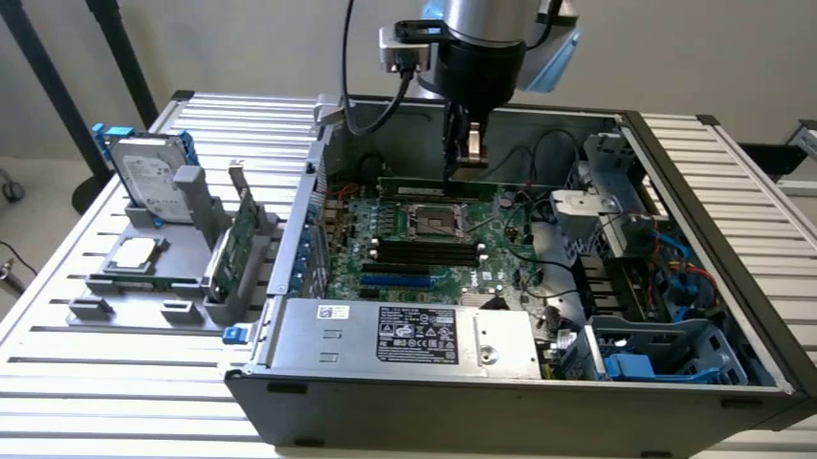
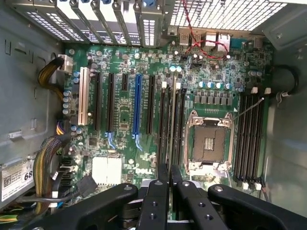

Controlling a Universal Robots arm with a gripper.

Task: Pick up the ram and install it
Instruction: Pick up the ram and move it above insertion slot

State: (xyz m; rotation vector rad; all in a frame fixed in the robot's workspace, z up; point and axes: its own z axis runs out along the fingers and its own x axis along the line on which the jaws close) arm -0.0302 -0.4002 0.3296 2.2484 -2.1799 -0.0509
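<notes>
Holding the ram (image 1: 434,189) upright on its long edge, well above the motherboard (image 1: 504,258), just on the near side of the CPU socket (image 1: 434,222). Pinched at mid-length along the top edge by the end effector (image 1: 469,164), closed against both faces. Judged as the install step: lifted clear of the surface (image 1: 77,382), poised at the memory slots (image 2: 172,124); not yet seated. Calls for keeping the stick square to its slot and pressing straight down, evenly. Ringed by the open computer case (image 1: 383,402).
</notes>
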